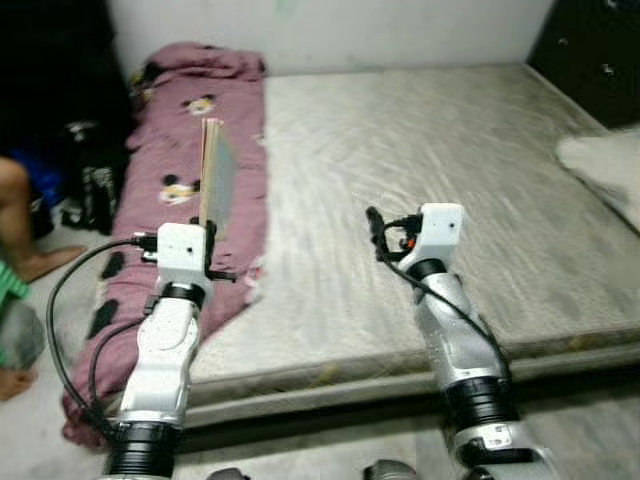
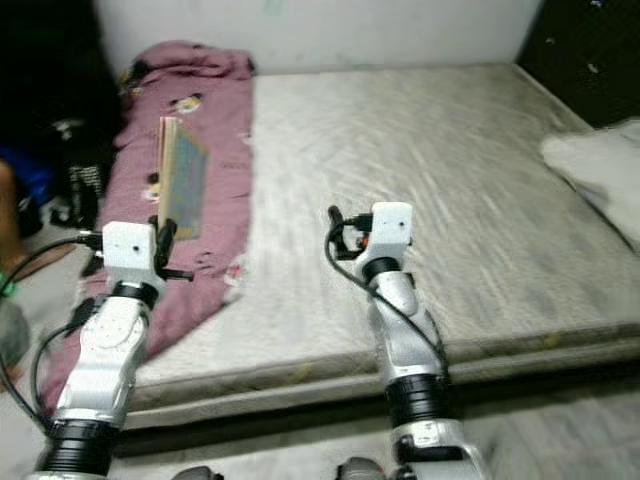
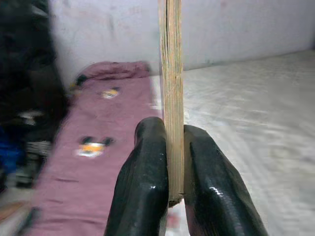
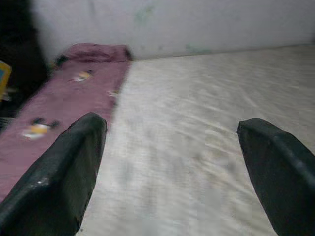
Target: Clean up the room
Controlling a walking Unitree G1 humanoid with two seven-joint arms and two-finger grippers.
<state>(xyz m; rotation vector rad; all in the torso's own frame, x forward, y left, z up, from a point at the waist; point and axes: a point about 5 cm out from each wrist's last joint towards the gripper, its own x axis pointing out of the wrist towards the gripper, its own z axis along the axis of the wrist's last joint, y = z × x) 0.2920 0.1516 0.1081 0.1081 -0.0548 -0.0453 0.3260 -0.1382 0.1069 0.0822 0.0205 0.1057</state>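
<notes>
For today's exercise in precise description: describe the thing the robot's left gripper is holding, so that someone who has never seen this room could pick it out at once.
Start at the big grey mattress and go to the maroon cartoon-print blanket along its left side. Above the blanket, the left gripper pinches a thin book edge-on and upright. It is the one stiff, flat thing there, with yellowed page edges.
</notes>
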